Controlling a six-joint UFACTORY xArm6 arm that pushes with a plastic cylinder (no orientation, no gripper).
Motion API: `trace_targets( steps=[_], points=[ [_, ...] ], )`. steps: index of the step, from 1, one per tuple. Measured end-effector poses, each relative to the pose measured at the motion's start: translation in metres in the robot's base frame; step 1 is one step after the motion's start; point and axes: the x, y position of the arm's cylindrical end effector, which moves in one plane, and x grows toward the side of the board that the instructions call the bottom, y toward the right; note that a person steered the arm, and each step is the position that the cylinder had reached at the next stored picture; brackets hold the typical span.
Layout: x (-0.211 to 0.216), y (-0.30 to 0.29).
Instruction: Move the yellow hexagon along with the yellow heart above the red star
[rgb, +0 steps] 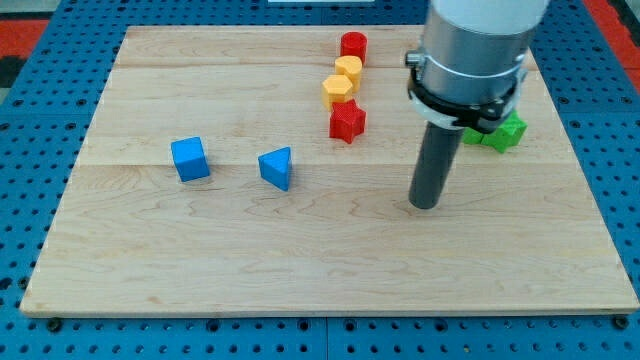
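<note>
The yellow hexagon (339, 90) lies on the wooden board just above the red star (347, 122), touching or nearly touching it. The yellow heart (349, 69) sits directly above the hexagon, against it. My tip (425, 205) rests on the board to the lower right of the red star, well apart from all three blocks. The rod rises from the tip into the grey arm body at the view's top right.
A red cylinder (353, 45) stands just above the yellow heart. A blue cube (190, 159) and a blue triangular block (276, 167) lie at the view's left centre. Green blocks (505, 132) lie at the right, partly hidden by the arm.
</note>
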Motion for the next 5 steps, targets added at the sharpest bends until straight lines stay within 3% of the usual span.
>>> trace_targets(
  steps=[4,5],
  points=[
    [-0.127,-0.020],
    [-0.171,-0.001]
  ],
)
